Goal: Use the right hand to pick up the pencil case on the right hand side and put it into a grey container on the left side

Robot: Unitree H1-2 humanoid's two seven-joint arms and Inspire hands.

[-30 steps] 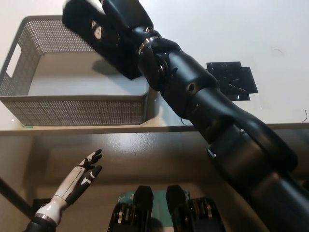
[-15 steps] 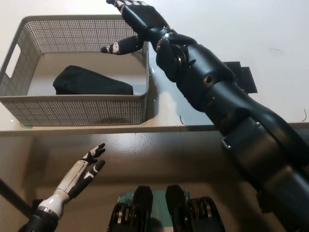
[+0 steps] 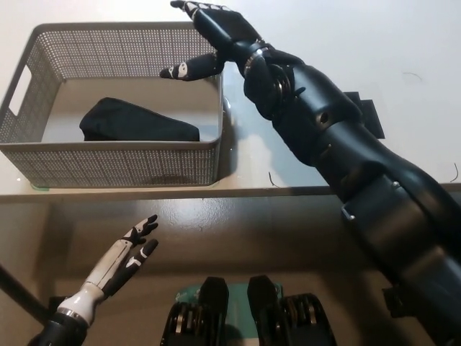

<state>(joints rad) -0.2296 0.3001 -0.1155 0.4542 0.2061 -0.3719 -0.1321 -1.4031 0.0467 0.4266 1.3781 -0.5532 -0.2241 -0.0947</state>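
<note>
— Since a second ago, what's changed? Back then the black right hand (image 3: 216,32) was holding the pencil case (image 3: 137,122) up over the basket (image 3: 108,166).

— Now the pencil case is down inside the basket, lying on its floor toward the lower middle, in the upper left of the frame. The right hand has let go and moved toward the top centre, above the basket's right wall.

— Is the hand holding anything at all?

— No. Its fingers are spread apart and empty, with nothing between them. The arm reaches in from the lower right, across the desk (image 3: 302,173).

— And over the last half second?

— Hardly anything: the right hand has drifted slightly to the right, and the pencil case has not shifted.

— So where does that leave the task?

— I'd judge the placing done; the case is in the grey basket on the left. What remains, most likely, is drawing the right arm back clear of the basket wall.

— The other hand?

— The white left hand (image 3: 119,263) rests at the lower left of the frame, below the desk edge, fingers apart and holding nothing.
</note>
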